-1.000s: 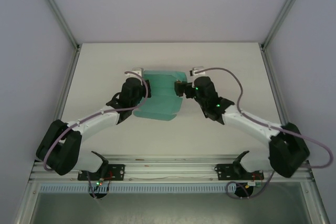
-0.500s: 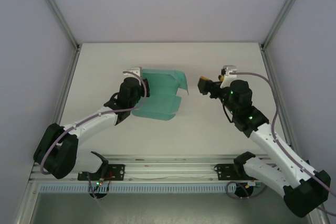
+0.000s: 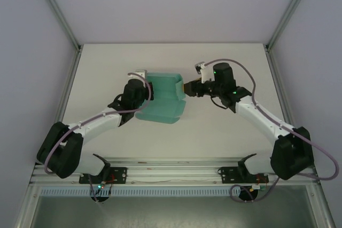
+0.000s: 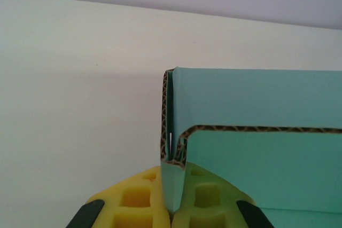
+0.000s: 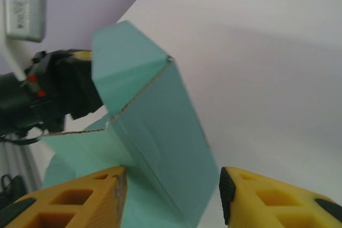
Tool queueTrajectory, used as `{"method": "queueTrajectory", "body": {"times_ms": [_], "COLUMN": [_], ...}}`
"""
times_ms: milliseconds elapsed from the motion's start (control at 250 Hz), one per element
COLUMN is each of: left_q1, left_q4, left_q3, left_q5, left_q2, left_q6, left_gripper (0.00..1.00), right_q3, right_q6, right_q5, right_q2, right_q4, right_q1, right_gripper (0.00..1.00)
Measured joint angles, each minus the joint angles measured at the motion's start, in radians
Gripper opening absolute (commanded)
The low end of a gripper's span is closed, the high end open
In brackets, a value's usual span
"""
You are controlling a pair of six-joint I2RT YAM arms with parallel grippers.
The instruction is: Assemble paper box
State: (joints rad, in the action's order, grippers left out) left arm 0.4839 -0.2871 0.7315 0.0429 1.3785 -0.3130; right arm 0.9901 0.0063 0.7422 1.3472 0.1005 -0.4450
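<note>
The paper box (image 3: 163, 98) is a teal-green card piece, partly folded, lying at the table's middle. My left gripper (image 3: 148, 90) is shut on its doubled left wall; in the left wrist view the yellow pads (image 4: 133, 198) pinch that corrugated wall (image 4: 172, 148) upright. My right gripper (image 3: 187, 87) is at the box's right edge. Seen from the right wrist, its jaws (image 5: 171, 185) stand apart around a raised, tilted teal flap (image 5: 155, 126). The left pad (image 5: 80, 196) sits against the card, and a gap remains at the right pad (image 5: 267, 198).
The white table (image 3: 224, 142) stretches around the box. Grey walls and slanted metal posts (image 3: 56, 12) close in both sides. An aluminium rail (image 3: 171, 172) with the arm bases runs along the near edge.
The right arm swung away to the right, then came back to the box's right edge with its jaws narrower. The right flap, splayed outward half a second ago, now stands folded up. The left gripper kept its hold.
</note>
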Motion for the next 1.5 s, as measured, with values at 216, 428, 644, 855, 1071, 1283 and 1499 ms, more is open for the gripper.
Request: {"method": "queueTrajectory", "body": {"times_ms": [216, 428, 644, 855, 1071, 1283, 1499], "left_q1": [0.000, 0.000, 0.001, 0.013, 0.050, 0.093, 0.112], "left_q4": [0.000, 0.004, 0.025, 0.040, 0.063, 0.121, 0.146], "left_q3": [0.001, 0.001, 0.008, 0.012, 0.038, 0.101, 0.120], "left_q5": [0.000, 0.046, 0.075, 0.084, 0.136, 0.205, 0.204], "left_q2": [0.004, 0.004, 0.004, 0.004, 0.004, 0.016, 0.031], "left_q6": [0.000, -0.003, -0.003, -0.004, 0.000, -0.042, -0.101], "left_gripper": [0.00, 0.00, 0.00, 0.00, 0.00, 0.00, 0.00], "right_q3": [0.050, 0.114, 0.135, 0.148, 0.201, 0.338, 0.417], "right_q6": [0.000, 0.000, 0.007, 0.020, 0.020, 0.105, 0.221], "right_q5": [0.031, -0.153, -0.358, -0.518, -0.723, -1.075, -1.273], "right_q2": [0.100, 0.154, 0.199, 0.227, 0.289, 0.386, 0.449], "right_q4": [-0.014, -0.008, -0.003, -0.003, 0.009, 0.114, 0.235], "right_q1": [-0.043, -0.107, -0.173, -0.197, -0.221, -0.289, -0.329], "right_gripper": [0.46, 0.50, 0.47, 0.35, 0.12, 0.07, 0.00]}}
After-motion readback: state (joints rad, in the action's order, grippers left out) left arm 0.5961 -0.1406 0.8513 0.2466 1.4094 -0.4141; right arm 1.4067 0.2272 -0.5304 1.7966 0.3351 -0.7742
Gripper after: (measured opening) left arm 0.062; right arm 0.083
